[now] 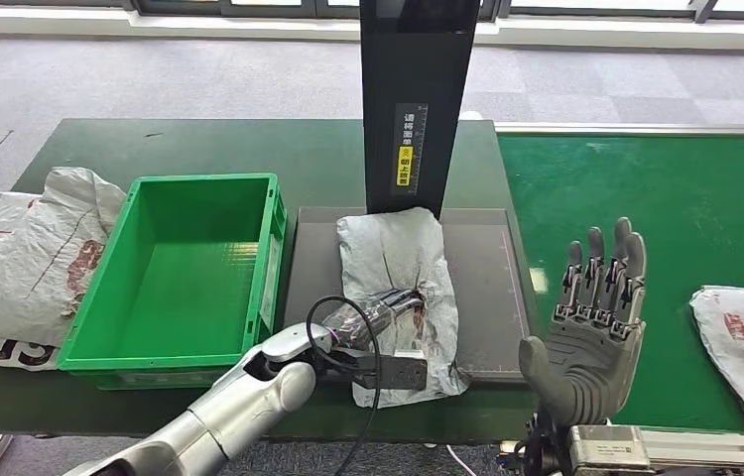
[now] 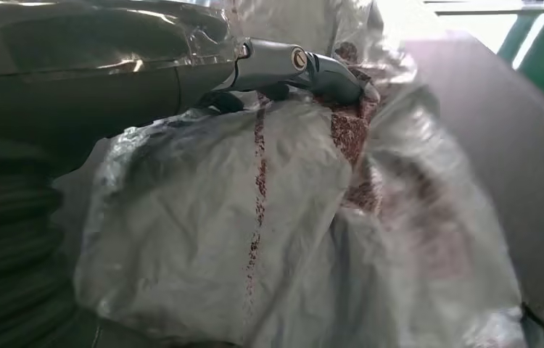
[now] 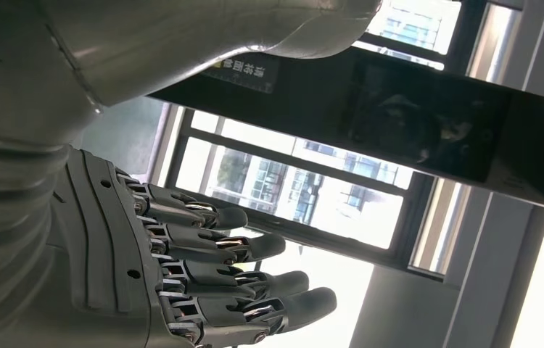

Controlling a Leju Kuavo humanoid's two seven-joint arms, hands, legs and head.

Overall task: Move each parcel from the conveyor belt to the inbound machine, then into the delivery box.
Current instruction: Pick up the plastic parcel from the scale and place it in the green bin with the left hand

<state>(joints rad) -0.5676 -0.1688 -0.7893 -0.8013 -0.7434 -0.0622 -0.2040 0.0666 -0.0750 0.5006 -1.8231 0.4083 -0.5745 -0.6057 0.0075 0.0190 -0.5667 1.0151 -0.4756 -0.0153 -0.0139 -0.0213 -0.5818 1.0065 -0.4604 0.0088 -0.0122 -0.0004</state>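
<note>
Nearest, the left hand (image 1: 378,315) gripped the grey parcel (image 1: 398,297) lying on the inbound machine (image 1: 487,288). The right hand (image 1: 594,327) hung open and empty. The bag looked light, soft and slippery; bunching film near its middle seemed safest. The delivery box (image 1: 185,268) waited just beside.

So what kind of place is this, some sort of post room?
Probably a parcel-sorting test station: a green conveyor belt, a dark scanning platform under a black post, grey mailing bags, and a green crate for sorted parcels.
</note>
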